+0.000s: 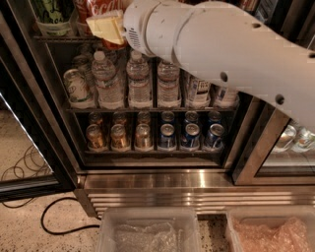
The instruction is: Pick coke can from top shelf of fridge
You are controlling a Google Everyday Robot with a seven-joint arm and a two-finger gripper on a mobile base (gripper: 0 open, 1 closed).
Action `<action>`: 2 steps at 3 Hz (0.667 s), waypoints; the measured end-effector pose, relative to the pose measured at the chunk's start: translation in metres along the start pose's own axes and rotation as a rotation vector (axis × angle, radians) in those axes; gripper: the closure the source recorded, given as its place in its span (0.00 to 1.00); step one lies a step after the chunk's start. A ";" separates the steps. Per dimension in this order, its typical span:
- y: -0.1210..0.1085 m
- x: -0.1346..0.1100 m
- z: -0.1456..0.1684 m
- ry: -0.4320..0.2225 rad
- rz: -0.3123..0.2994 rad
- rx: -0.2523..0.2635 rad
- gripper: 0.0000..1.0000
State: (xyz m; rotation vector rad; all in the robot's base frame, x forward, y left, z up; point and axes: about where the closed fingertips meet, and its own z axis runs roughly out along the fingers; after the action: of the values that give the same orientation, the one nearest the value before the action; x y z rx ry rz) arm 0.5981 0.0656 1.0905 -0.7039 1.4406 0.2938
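Observation:
The coke can [102, 7] is red with white script and is held in my gripper at the top shelf [59, 38] of the fridge [197, 183], at the upper left of the camera view. Its top is cut off by the frame edge. My gripper [106, 27], with yellowish pads, is closed around the can's lower part and covers it. My thick white arm [231, 54] reaches in from the right and hides the right side of the top shelf. A green and white can [51, 12] stands left of the coke can.
Water bottles [139, 81] fill the middle rack. Gold-brown cans [119, 137] and blue cans [191, 136] fill the lower rack. The open glass door [29, 162] is at left, with a black cable [54, 221] on the floor. Two clear bins [147, 231] stand below.

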 end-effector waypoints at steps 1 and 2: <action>0.009 0.006 -0.005 0.019 0.018 -0.023 1.00; 0.022 0.013 -0.031 0.040 0.037 -0.062 1.00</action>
State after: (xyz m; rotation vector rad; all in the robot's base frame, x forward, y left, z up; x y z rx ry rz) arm 0.5623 0.0606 1.0730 -0.7374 1.4894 0.3562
